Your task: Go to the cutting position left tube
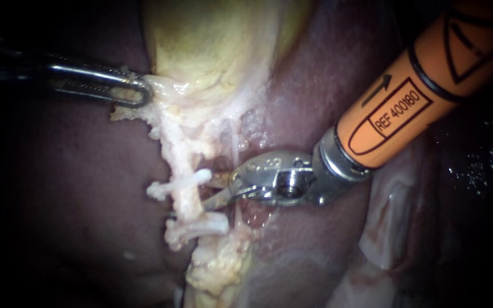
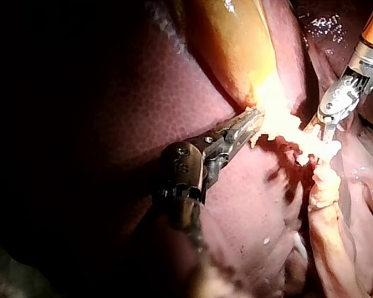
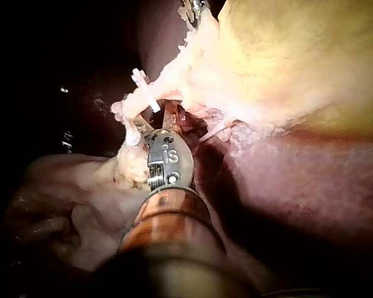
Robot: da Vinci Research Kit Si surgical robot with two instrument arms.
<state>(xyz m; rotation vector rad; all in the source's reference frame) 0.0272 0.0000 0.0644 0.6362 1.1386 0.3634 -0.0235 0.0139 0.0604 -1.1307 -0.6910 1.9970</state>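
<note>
I cannot tell whether the end effector of my right instrument [image 1: 212,201] is standing open or closed. Its thin tip is pointing at the left tube [image 1: 184,199] and is reaching behind it, showing on the tube's left side in the endoscope view. The tube is running up and down there, crossing the line of my tip. The tip is meeting it between the upper clip [image 1: 186,181] and the lower clip [image 1: 200,224]. My left instrument [image 1: 137,94] is gripping the pale lower edge of the gallbladder [image 1: 200,51], farther from that place. So I judge the right instrument is nearer to the cutting position.

Yellow gallbladder [image 1: 212,51], maroon liver [image 1: 309,80] (white clips [image 1: 188,181])
</note>
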